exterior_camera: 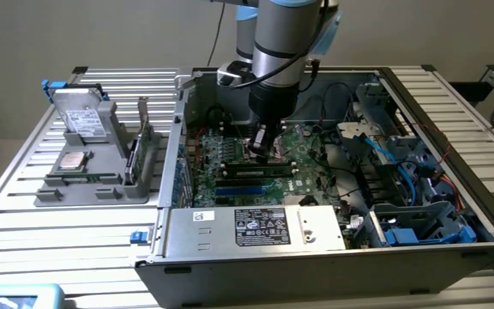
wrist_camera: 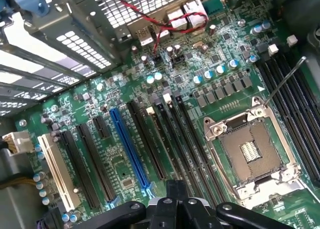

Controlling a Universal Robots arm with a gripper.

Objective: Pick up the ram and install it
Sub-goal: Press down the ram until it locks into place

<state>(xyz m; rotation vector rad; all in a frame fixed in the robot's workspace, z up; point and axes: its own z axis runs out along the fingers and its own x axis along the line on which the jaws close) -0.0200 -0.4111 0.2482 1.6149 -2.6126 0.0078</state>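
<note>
The ram [exterior_camera: 260, 172], a slim dark stick with a row of black chips, lies along a black slot on the green motherboard [exterior_camera: 229, 154] inside the open computer case. My gripper [exterior_camera: 260, 149] hangs straight down into the case with its tip just above and behind the ram's middle. I cannot tell whether it touches the stick. In the wrist view the gripper [wrist_camera: 176, 189] is shut, its dark fingers pressed together over the long black slots [wrist_camera: 172, 139] beside the empty processor socket [wrist_camera: 250, 151]. Nothing shows between the fingers.
The case's metal walls [exterior_camera: 316, 251] ring the board, with blue and black cables [exterior_camera: 401, 174] on the exterior view's right. Outside, on the exterior view's left, a grey holder [exterior_camera: 92, 187] carries a hard drive [exterior_camera: 82, 119], a square silver chip [exterior_camera: 74, 161] and an upright card [exterior_camera: 139, 151].
</note>
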